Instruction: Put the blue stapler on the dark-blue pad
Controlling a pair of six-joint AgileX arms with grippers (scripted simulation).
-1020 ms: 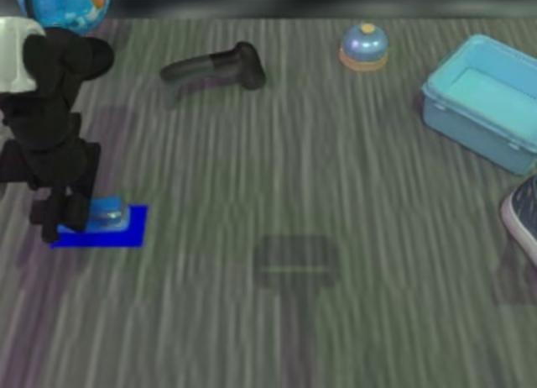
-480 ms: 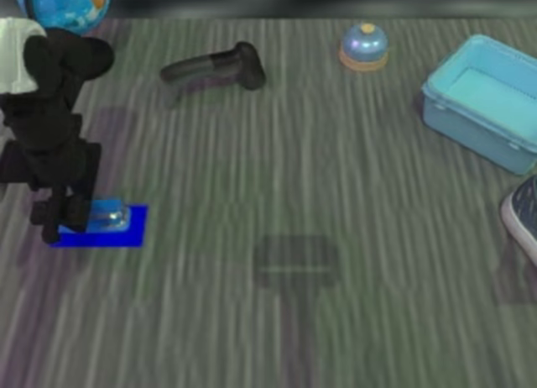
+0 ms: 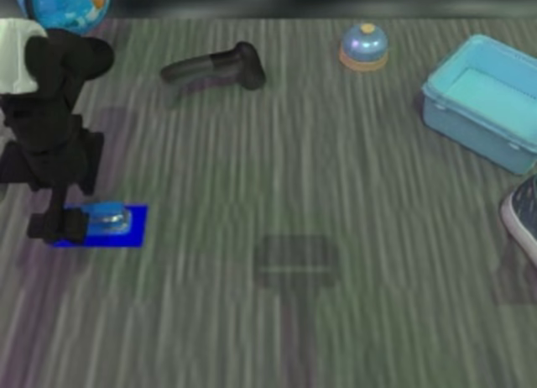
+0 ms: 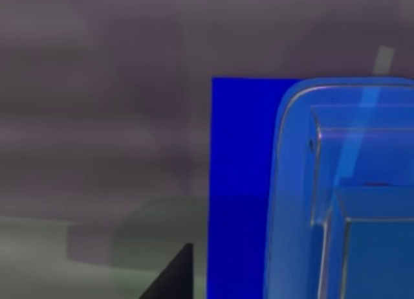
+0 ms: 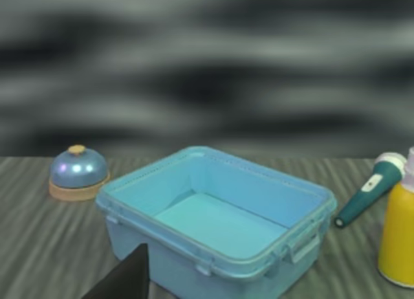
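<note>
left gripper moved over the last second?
Yes. In the top view the left gripper has shifted slightly toward the near edge, baring more of the blue stapler on the dark-blue pad, which stayed put.

Top view: dim, even light; the table (image 3: 336, 195) is streaked with soft blur, and a faint square shadow lies well right of the pad (image 3: 126, 228). Left wrist view: a pale glare streak crosses the stapler (image 4: 343, 182). Right wrist view: backdrop behind the tub (image 5: 220, 215) is smeared.
</note>
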